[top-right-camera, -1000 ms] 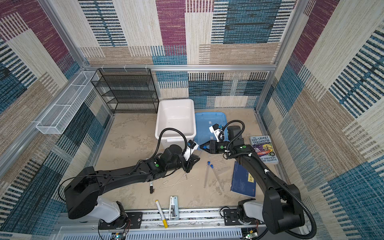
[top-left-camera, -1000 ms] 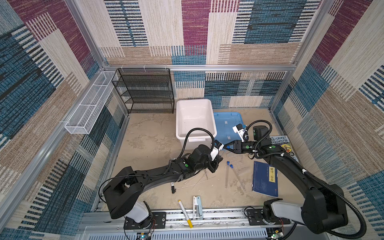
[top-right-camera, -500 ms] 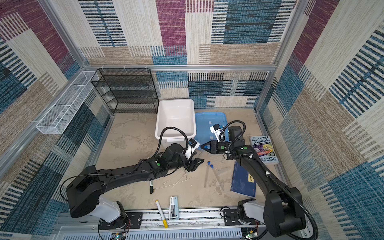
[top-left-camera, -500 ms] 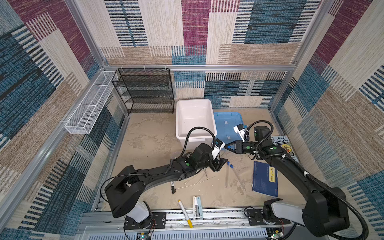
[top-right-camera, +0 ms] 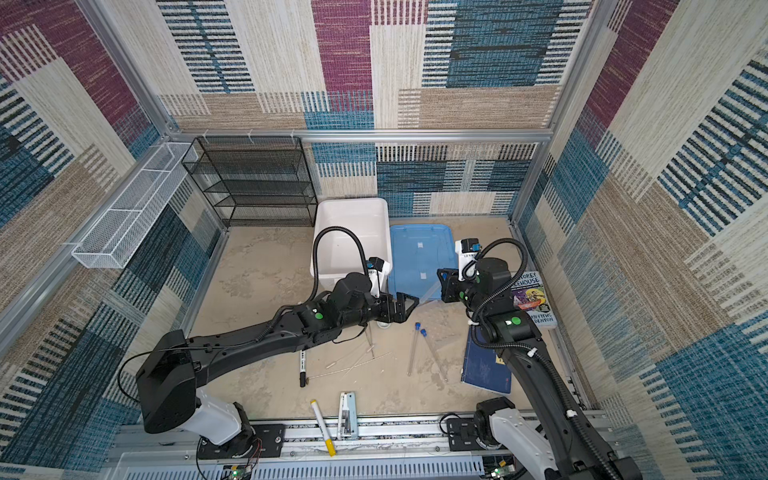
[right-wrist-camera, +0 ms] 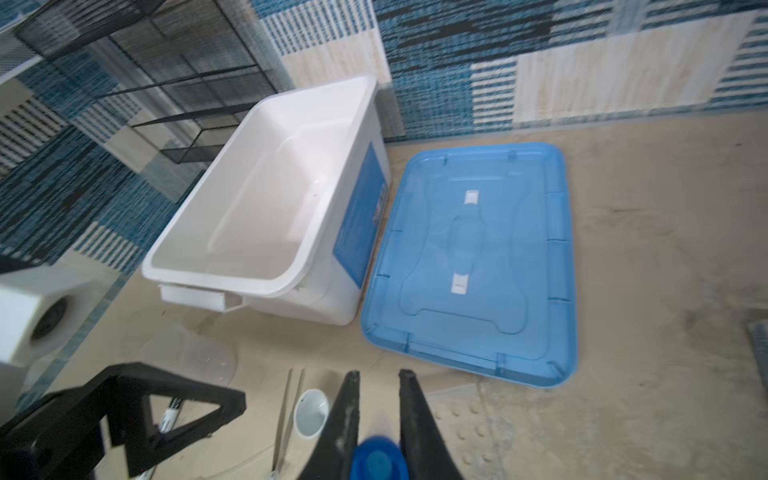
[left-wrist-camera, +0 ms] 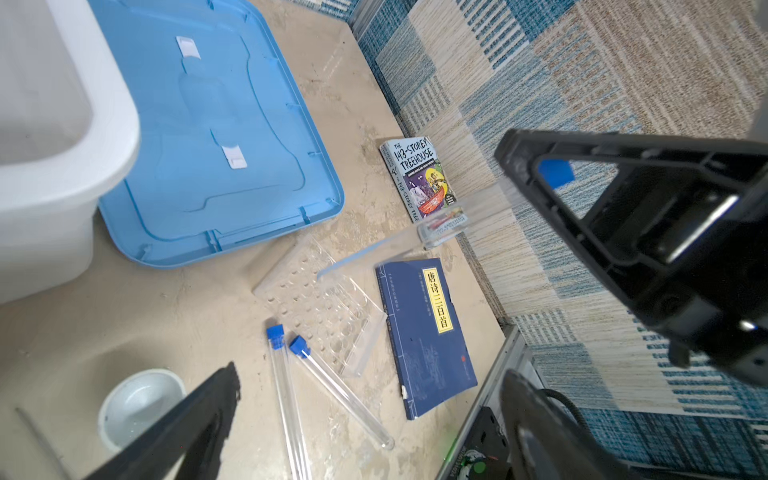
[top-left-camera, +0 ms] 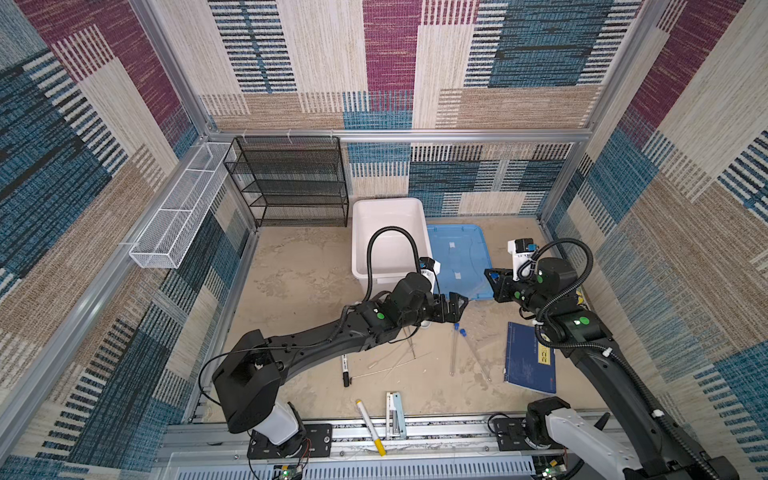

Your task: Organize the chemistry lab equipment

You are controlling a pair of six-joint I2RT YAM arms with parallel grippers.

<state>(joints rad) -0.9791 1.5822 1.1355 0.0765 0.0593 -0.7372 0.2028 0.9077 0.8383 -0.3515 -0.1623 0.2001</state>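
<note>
Chg vs 1 s ago: L gripper [top-left-camera: 457, 308] jaws were pinched, now wide apart and clear of the tube. R gripper [right-wrist-camera: 379, 376] is clamped on test tube [left-wrist-camera: 395, 245] at its blue cap. The tube slants in the air over tube rack [left-wrist-camera: 324, 307], near blue lid [top-left-camera: 457, 257] front edge. Two loose tubes [left-wrist-camera: 286, 395] lie beside the rack. Bare floor [top-left-camera: 299, 282] left of white bin [top-left-camera: 386, 208].

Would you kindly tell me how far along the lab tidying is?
Done: nothing stowed; the white plastic bin looks empty. In hand: the right gripper is shut on one clear blue-capped test tube; the left gripper is open. Remaining: two capped tubes, the clear tube rack, small white round dish, metal tweezers and thin clear rods lie on the floor.
</note>
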